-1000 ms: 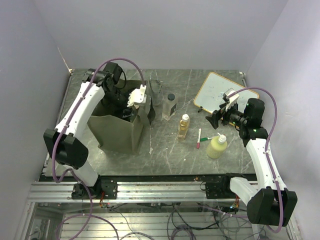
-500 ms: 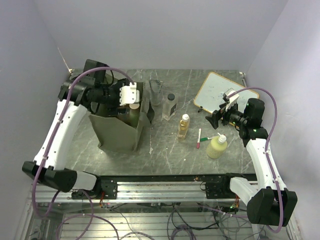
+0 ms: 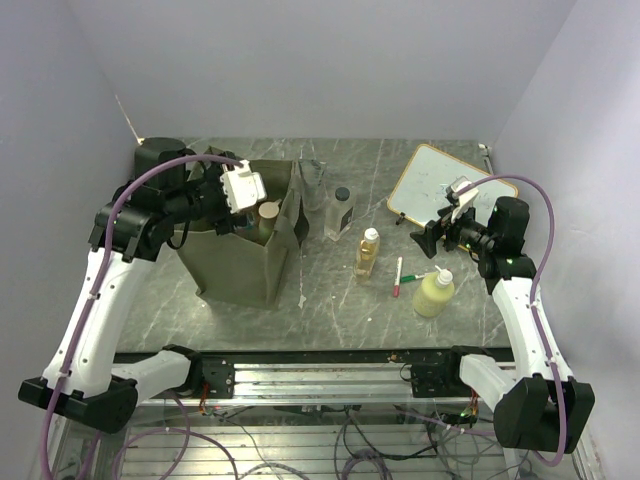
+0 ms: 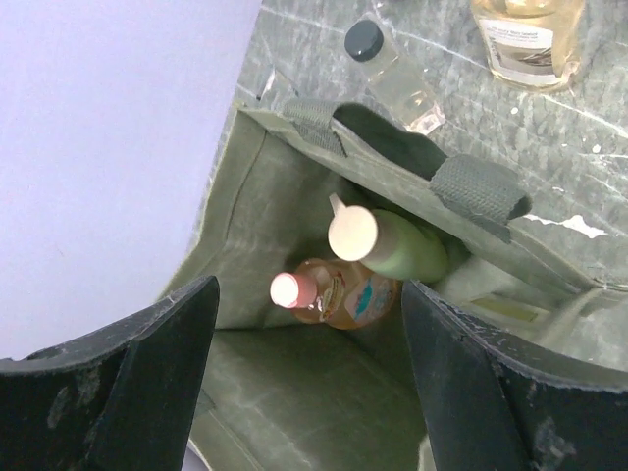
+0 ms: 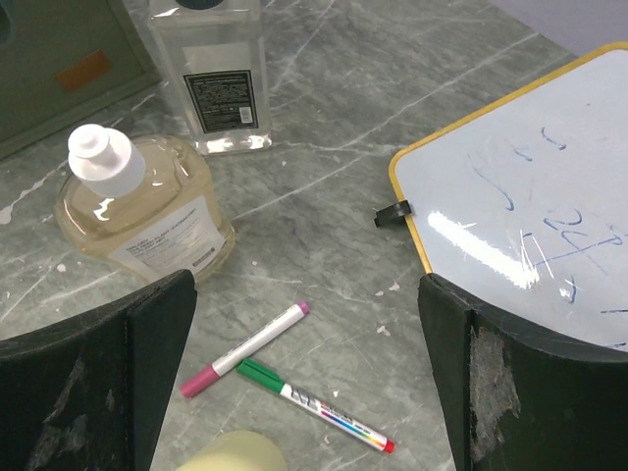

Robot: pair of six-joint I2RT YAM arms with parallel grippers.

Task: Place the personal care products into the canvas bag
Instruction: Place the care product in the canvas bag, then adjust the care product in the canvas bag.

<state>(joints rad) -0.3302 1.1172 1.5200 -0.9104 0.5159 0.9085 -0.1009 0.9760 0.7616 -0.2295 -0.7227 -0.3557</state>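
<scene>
The olive canvas bag [image 4: 257, 201] holds an orange bottle [image 4: 343, 296] and a pale green bottle [image 4: 410, 249]. The left end effector [image 4: 312, 299] and the right end effector [image 5: 306, 289] are open, empty.

The place is a robotics lab test cell. Plain pale walls [image 3: 300, 60] box in a grey marbled table [image 3: 340, 310] on three sides. A white left arm [image 3: 95, 290] and right arm [image 3: 527, 320] are bolted to an aluminium rail frame [image 3: 320, 378] at the near edge, with loose cables [image 3: 360, 440] tangled underneath.
</scene>
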